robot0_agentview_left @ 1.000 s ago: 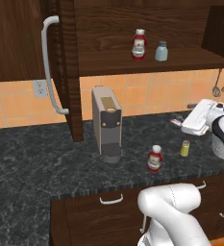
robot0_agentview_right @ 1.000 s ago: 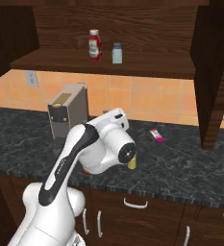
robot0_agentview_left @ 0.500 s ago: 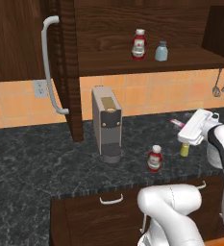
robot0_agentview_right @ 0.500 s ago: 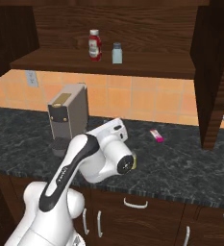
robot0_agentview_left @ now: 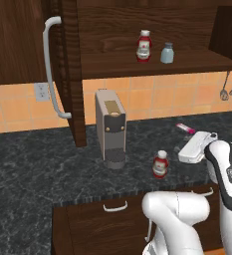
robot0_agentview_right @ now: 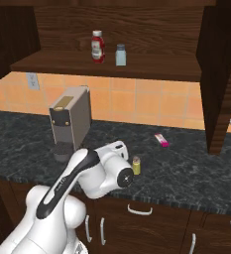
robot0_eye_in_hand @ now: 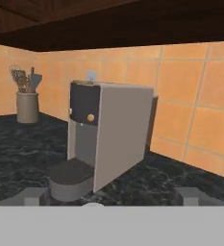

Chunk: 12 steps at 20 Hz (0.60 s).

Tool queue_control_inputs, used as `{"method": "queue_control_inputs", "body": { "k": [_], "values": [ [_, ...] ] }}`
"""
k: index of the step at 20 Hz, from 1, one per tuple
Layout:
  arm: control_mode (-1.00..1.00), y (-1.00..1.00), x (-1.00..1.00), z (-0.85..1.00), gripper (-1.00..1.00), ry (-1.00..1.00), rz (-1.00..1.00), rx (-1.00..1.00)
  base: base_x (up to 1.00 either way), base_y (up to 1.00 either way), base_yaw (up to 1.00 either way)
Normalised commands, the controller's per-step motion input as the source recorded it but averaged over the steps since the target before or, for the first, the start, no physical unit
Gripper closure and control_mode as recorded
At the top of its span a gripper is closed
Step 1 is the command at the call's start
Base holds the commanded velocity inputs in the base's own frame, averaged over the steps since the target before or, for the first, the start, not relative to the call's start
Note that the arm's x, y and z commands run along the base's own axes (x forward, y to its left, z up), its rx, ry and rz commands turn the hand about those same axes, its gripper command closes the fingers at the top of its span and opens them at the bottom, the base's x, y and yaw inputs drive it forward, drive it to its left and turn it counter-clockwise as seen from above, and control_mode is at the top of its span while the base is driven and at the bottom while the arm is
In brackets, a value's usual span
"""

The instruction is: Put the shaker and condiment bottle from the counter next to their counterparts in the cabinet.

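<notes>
Two red bottles show in the left base view: the condiment bottle (robot0_agentview_left: 160, 164) stands upright on the dark speckled counter (robot0_agentview_left: 33, 169), just in front and to the right of the grey coffee machine (robot0_agentview_left: 110, 128), while its counterpart (robot0_agentview_left: 144, 46) stands on the shelf of the open cabinet (robot0_agentview_left: 137, 63). Beside that upper bottle, to its right, sits the pale blue-grey shaker (robot0_agentview_left: 167, 53) with a grey cap. The cabinet door (robot0_agentview_left: 18, 45) hangs open at the left, with its long light-grey bar handle (robot0_agentview_left: 52, 69) running down its edge.

From the right base view, the yellow-green shaker (robot0_agentview_right: 136, 165) stands upright on the counter near the front edge, just beside the arm's round wrist joint and partly hidden by it. A pink-and-white tube (robot0_agentview_right: 161, 140) lies flat farther back, near the orange tiled wall (robot0_agentview_right: 151, 104). The same two shelf items appear here as well, side by side.

In the left base view the gripper (robot0_agentview_left: 179, 149) is held low over the counter, to the right of the condiment bottle and apart from it. The hand view looks toward the coffee machine, with a utensil holder (robot0_eye_in_hand: 27, 106) far behind it; the two fingertips (robot0_eye_in_hand: 34, 196) rise well apart at the bottom, and the top of the condiment bottle's white cap shows between them.
</notes>
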Motion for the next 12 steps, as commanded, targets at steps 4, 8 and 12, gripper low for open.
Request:
{"method": "queue_control_inputs", "body": {
  "k": [4,8,12],
  "values": [
    [-1.00,0.00,0.00,-0.71,-1.00,0.07,0.01,0.03,0.00,0.00,0.00],
    [-1.00,0.00,0.00,-0.64,-1.00,0.02,0.03,0.03,0.00,0.00,0.00],
    [-1.00,0.00,0.03,-0.52,-1.00,0.00,0.04,0.02,0.00,0.00,0.00]
  ]
}}
